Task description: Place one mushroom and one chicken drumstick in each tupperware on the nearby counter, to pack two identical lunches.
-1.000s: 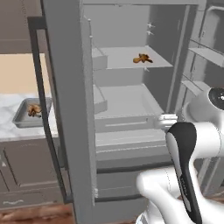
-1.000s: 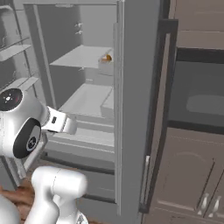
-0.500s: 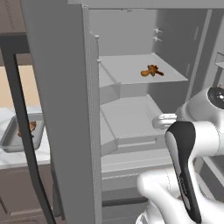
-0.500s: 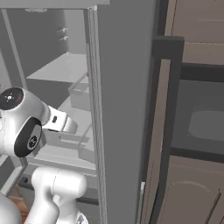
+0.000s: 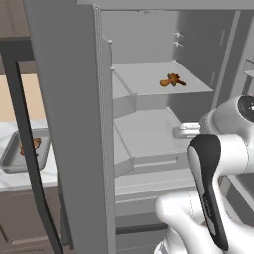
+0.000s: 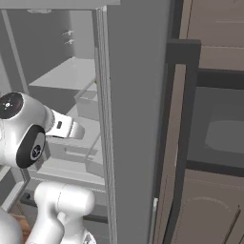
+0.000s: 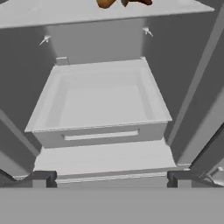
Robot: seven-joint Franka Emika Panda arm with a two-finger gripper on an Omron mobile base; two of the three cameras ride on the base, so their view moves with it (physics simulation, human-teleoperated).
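Tupperware [image 5: 20, 158] on the counter [image 5: 15, 181], left of the open fridge [image 5: 74, 124], with a chicken drumstick [image 5: 31, 145] lying in it; another reddish-brown drumstick piece [image 5: 172, 81] inside the fridge on its upper shelf [image 5: 149, 77], above the empty drawer [image 7: 100, 105]; gripper [image 7: 111, 179] facing that drawer from in front, jaws spread wide, gripping nothing

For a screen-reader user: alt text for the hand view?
An open fridge interior with a pale empty drawer in the middle, orange-brown food on the shelf above, and the open gripper at the bottom.
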